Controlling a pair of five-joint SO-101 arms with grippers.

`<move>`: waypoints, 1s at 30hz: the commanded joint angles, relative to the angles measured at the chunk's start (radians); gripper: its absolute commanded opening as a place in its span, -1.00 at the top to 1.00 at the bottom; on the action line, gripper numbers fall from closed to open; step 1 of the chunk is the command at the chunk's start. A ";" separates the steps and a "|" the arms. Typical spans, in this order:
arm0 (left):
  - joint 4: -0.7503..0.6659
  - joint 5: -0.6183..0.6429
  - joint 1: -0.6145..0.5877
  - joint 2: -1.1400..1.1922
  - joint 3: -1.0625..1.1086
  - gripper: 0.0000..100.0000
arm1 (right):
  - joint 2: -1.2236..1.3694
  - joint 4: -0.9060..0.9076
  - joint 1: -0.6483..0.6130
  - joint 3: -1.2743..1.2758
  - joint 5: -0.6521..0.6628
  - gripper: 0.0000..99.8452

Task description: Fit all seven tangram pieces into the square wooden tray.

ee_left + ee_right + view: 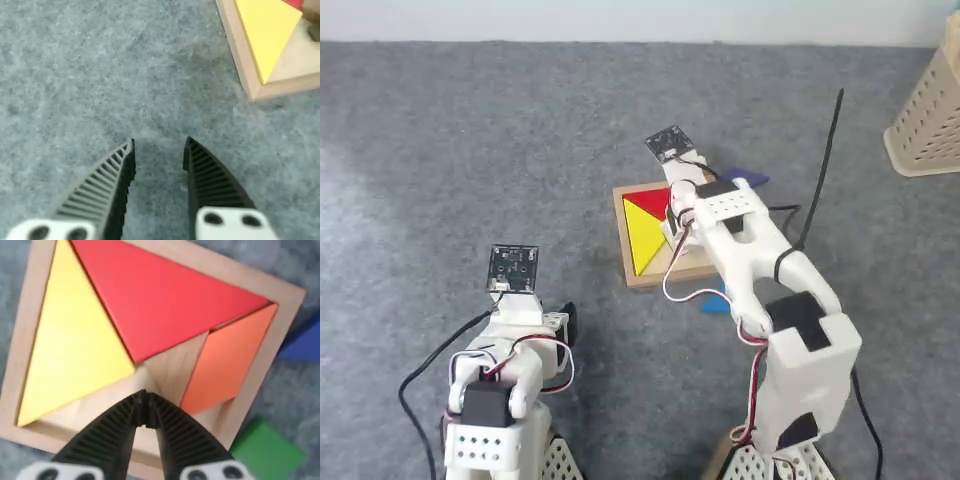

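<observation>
Two pieces (642, 235) show in the tray (658, 279) from above; right wrist view, four.

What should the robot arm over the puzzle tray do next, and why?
Probably swing the shut, empty right gripper from above the square wooden tray to the green tangram piece lying outside it on the carpet. Only the yellow triangle, red triangle, orange piece and a wood-coloured triangle are in; bare wood shows.

In the high view the right arm (750, 250) covers much of the square wooden tray (648, 279), and a light blue flat piece (717, 300) peeks from under it, its shape untellable. In the right wrist view a green wooden piece (265, 450) and a dark blue piece (302, 342) run off the picture's edge.
</observation>
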 commanded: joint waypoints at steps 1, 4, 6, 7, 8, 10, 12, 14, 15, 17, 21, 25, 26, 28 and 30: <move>-0.006 0.006 -0.006 -0.020 -0.002 0.70 | 0.005 -0.022 0.025 -0.100 -0.014 0.99; -0.006 0.006 -0.006 -0.020 -0.002 0.70 | -0.016 0.016 0.027 -0.114 -0.038 0.99; -0.006 0.006 -0.006 -0.020 -0.002 0.70 | -0.051 0.054 0.027 -0.110 -0.043 0.99; -0.006 0.006 -0.006 -0.020 -0.002 0.70 | -0.076 0.079 0.025 -0.110 -0.046 0.98; -0.006 0.006 -0.006 -0.020 -0.002 0.70 | -0.102 0.107 0.021 -0.110 -0.046 0.98; -0.006 0.006 -0.006 -0.020 -0.002 0.70 | -0.153 0.157 0.018 -0.109 -0.046 0.98; -0.006 0.006 -0.006 -0.020 -0.002 0.70 | -0.199 0.217 0.019 -0.109 -0.048 0.98; -0.006 0.006 -0.006 -0.020 -0.002 0.70 | -0.242 0.259 0.025 -0.109 -0.049 0.98; -0.006 0.006 -0.006 -0.020 -0.002 0.70 | -0.260 0.271 0.027 -0.109 -0.049 0.98; -0.006 0.006 -0.006 -0.020 -0.002 0.70 | -0.282 0.278 0.039 -0.104 -0.052 0.98; -0.006 0.006 -0.006 -0.020 -0.002 0.70 | -0.291 0.168 0.062 -0.017 -0.107 0.98; -0.006 0.006 -0.006 -0.020 -0.002 0.70 | -0.292 0.076 0.134 0.026 -0.123 0.98; -0.006 0.006 -0.006 -0.020 -0.002 0.70 | -0.292 0.071 0.163 0.026 -0.123 0.98; -0.006 0.006 -0.006 -0.020 -0.002 0.70 | -0.292 0.064 0.225 0.023 -0.130 0.98; -0.006 0.006 -0.006 -0.020 -0.002 0.70 | -0.286 0.061 0.271 0.009 -0.132 0.94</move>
